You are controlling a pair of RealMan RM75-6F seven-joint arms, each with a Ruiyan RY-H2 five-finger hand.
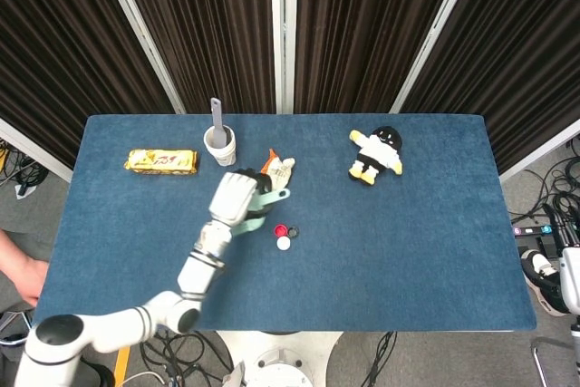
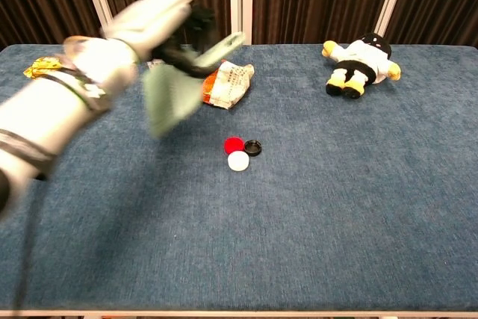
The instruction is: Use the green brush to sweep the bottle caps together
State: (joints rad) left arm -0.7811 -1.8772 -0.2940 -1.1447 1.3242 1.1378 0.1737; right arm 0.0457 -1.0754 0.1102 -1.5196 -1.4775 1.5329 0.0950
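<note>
Chest view, blurred pale-green brush (image 2: 170,93) in left hand (image 2: 153,20), bristles down

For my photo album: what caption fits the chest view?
Left hand holds green brush raised beside three bottle caps clustered on the blue table.

Pale green plastic brush (image 2: 173,87) is off the cloth, bristles down, motion-blurred. Red (image 2: 234,144), white (image 2: 238,160) and black (image 2: 252,147) bottle caps sit clustered, touching, mid-table.
</note>
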